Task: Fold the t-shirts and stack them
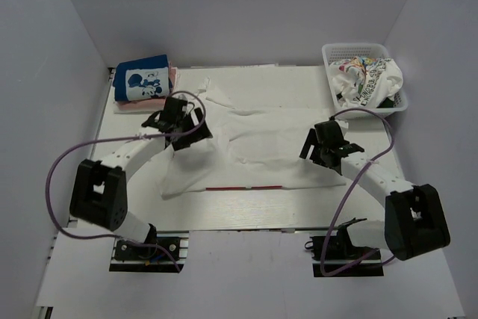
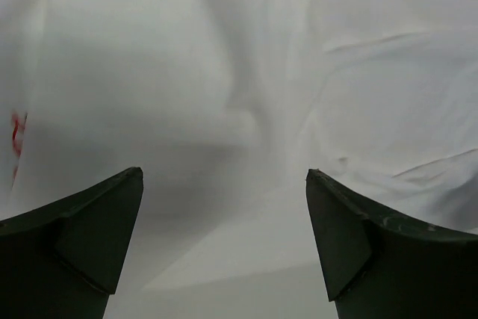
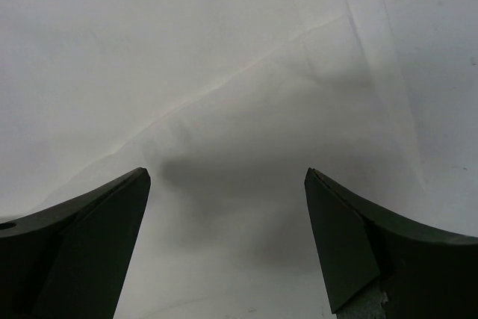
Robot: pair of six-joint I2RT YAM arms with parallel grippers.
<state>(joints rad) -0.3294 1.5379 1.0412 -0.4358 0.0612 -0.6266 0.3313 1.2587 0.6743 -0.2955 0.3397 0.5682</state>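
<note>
A large plain white t-shirt (image 1: 261, 136) lies spread over the middle of the table, wrinkled. My left gripper (image 1: 179, 123) hovers above its left part, jaws open with only white cloth (image 2: 246, 72) below them. My right gripper (image 1: 323, 147) stands over the shirt's right part, also open and empty, with white cloth (image 3: 224, 72) beneath it. At the back left a folded blue t-shirt with a cartoon-mouse panel (image 1: 143, 80) rests on a pink one (image 1: 173, 78).
A white mesh basket (image 1: 336, 51) at the back right holds a crumpled white t-shirt with colourful prints (image 1: 364, 78) and a bit of dark green cloth (image 1: 388, 101). A thin red line (image 1: 243, 187) runs near the white shirt's front edge. Grey walls enclose the table.
</note>
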